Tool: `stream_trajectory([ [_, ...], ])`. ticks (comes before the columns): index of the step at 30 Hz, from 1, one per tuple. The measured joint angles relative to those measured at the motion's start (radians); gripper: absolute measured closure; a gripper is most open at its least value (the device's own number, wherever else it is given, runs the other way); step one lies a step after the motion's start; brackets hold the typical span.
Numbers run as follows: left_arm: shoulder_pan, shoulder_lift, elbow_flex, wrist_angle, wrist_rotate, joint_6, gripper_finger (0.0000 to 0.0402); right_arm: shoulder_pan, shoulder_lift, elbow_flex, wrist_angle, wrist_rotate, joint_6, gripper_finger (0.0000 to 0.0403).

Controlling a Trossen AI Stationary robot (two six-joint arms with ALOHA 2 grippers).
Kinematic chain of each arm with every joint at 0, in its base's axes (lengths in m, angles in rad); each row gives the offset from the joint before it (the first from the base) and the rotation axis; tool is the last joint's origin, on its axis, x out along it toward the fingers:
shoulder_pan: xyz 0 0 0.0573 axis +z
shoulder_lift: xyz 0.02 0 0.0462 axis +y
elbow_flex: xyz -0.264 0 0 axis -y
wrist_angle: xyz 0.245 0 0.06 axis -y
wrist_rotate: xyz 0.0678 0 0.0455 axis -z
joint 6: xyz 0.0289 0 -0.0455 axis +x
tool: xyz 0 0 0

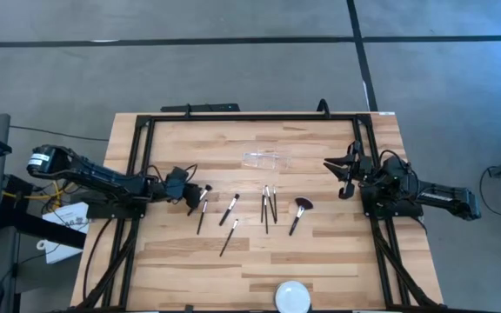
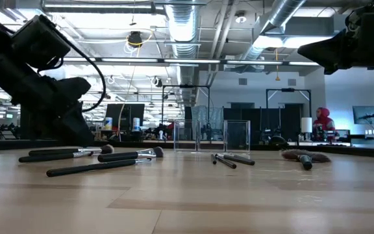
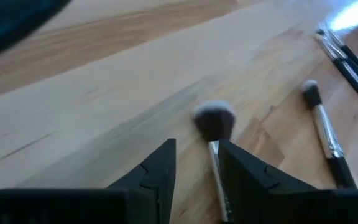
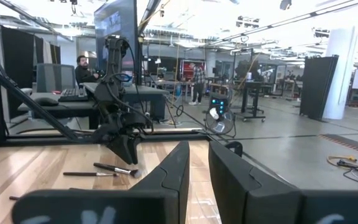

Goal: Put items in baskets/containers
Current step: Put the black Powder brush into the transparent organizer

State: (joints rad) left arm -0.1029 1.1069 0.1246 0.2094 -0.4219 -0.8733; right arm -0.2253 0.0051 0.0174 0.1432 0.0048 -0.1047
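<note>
I am starting the first pick: every brush is lying on the bench [image 1: 320, 252] and the clear container [image 1: 266, 159] looks empty. My left gripper [image 3: 196, 180] is sitting low at the leftmost brush [image 1: 203, 193], its jaws parted and straddling the thin handle without pinching it yet. That brush is lying flat near the bench's left side, its long axis running roughly along my fingers, the fluffy head pointing away from my wrist. Next, I judge, I need to close squarely on the handle and lift. My right gripper [image 4: 196, 180] is waiting raised at the right edge, jaws nearly closed on nothing.
</note>
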Motion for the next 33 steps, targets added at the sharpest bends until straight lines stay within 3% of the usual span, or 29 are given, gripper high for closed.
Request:
stream_trajectory([
  [6,-0.029,0.06,0.001,0.072,-0.002,0.005,0.0285,0.0,0.0,0.0,0.011,0.0,-0.034,0.0351],
  [21,-0.07,0.427,0.012,0.429,-0.077,0.008,0.0287,0.0,0.0,0.0,0.023,0.0,-0.053,0.0351],
  [25,-0.069,0.441,0.016,0.427,-0.076,0.013,0.0316,0.0,0.0,0.0,0.023,0.0,-0.053,0.0351],
  [30,-0.066,0.432,0.017,0.448,-0.039,0.032,0.0384,0.0,0.0,0.0,0.023,0.0,-0.053,0.0351],
  [33,-0.058,0.433,0.013,0.502,-0.03,0.06,0.039,0.0,0.0,0.0,0.023,0.0,-0.053,0.0351],
])
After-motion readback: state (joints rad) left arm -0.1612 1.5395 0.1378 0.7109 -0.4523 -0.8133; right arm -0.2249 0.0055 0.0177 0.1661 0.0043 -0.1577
